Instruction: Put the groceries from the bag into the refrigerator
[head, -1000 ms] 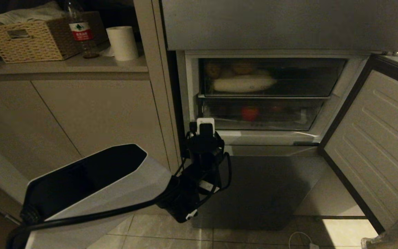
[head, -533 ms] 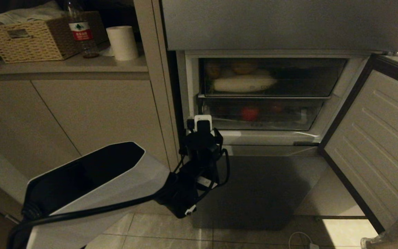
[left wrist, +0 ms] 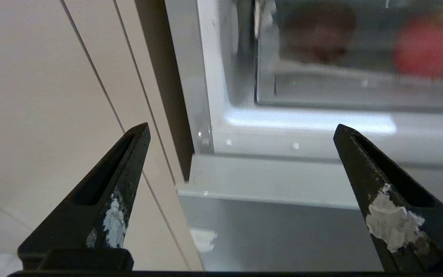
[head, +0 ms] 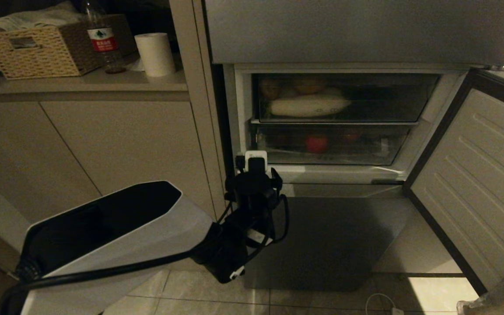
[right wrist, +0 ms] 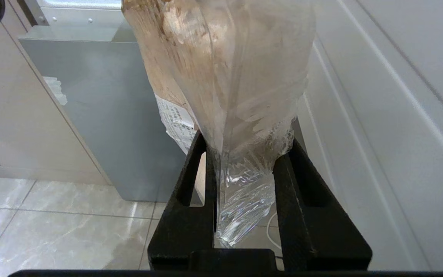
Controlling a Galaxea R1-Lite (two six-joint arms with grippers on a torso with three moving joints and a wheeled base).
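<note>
Left gripper (left wrist: 240,130) is spread wide with nothing in it, right at the refrigerator's (head: 339,43) lower-left corner; right gripper (right wrist: 244,150) pinches a clear pack of beige groceries (right wrist: 221,69).

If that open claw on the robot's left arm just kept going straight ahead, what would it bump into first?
Probably the refrigerator's white lower frame ledge, just below the clear bottom drawer. The left gripper is open and empty; depth is hard to judge.

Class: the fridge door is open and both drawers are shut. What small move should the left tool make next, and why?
Probably ease the left tool, open and empty, forward to the lower drawer front, to pull it out for the clear pack in the right tool.
</note>
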